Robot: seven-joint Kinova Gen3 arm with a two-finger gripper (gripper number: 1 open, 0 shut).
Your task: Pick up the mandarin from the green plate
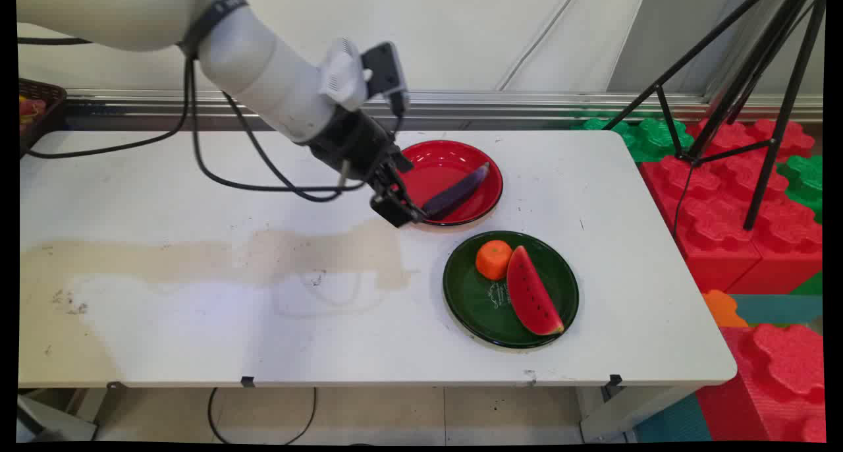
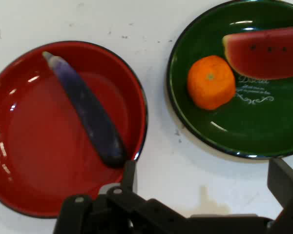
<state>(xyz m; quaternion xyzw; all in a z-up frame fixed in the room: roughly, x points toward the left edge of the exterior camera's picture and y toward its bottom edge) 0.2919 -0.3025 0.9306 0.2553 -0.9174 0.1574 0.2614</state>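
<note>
A purple eggplant (image 1: pixel 456 192) (image 2: pixel 88 109) lies slantwise in a red plate (image 1: pixel 448 149) (image 2: pixel 34 156) at the back middle of the table. My gripper (image 1: pixel 403 209) (image 2: pixel 205 185) hangs open well above the plate's near left rim, by the eggplant's thick end, and holds nothing. One finger (image 2: pixel 129 173) is well above that end; the other (image 2: pixel 283 180) is out over the bare table. In front and to the right stands a green plate (image 1: pixel 474 300) (image 2: pixel 244 126) with an orange (image 1: pixel 494 259) (image 2: pixel 211 82) and a watermelon slice (image 1: pixel 532 292) (image 2: pixel 268 51).
The arm's brownish shadow (image 1: pixel 217 261) spreads across the table's left and middle. A dark basket (image 1: pixel 36 109) sits at the far left edge. Black cables (image 1: pixel 263 175) hang from the arm. Past the table's right end are a black tripod (image 1: pixel 737 96) and red and green foam blocks (image 1: pixel 724 201).
</note>
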